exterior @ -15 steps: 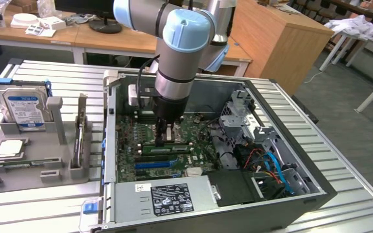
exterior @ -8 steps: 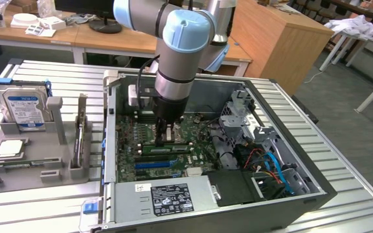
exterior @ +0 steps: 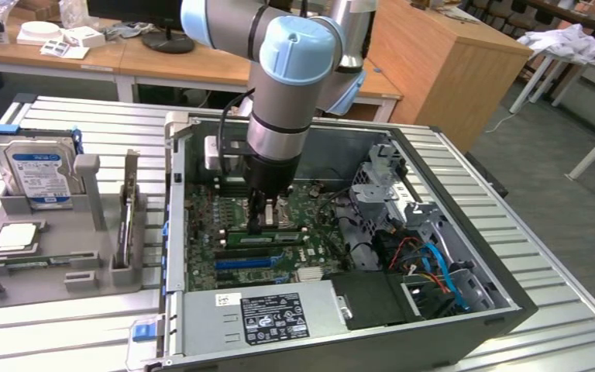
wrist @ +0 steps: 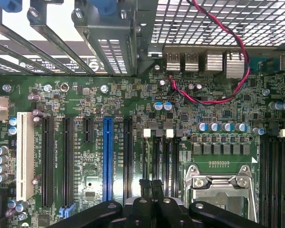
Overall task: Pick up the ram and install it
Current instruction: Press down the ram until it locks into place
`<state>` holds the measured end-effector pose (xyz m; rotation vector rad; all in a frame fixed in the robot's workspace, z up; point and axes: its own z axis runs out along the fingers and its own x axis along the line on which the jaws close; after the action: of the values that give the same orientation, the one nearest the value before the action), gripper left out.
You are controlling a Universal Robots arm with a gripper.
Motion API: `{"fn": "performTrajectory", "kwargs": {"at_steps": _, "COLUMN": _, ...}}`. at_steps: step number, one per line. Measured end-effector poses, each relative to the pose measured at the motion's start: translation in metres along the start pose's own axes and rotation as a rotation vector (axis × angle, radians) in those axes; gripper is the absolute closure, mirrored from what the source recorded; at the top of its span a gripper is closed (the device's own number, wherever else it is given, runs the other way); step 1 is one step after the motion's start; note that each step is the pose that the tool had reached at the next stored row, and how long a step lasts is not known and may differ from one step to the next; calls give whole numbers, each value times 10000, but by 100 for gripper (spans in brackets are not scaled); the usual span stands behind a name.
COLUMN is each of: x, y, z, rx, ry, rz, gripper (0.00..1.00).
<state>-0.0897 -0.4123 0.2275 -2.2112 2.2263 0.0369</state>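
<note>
My gripper reaches down into the open computer case, with its tips just above the motherboard. In the wrist view the two black fingers are pressed together with nothing between them. They sit over the narrow white-latched memory slots beside the processor socket. The ram, a long green stick, lies along those slots right under the fingertips in the exterior view. I cannot tell whether the fingertips touch it.
A grey tray at the exterior view's left holds a hard drive with a blue label, a square silver chip and a thin stick on edge. Power supply, drive cage and cables crowd the case.
</note>
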Motion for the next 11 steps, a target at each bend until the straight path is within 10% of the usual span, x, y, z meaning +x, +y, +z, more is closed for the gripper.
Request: {"fn": "performTrajectory", "kwargs": {"at_steps": 11, "x": 1, "y": 0, "z": 17, "rx": 0, "ry": -25, "rz": 1, "gripper": 89}}
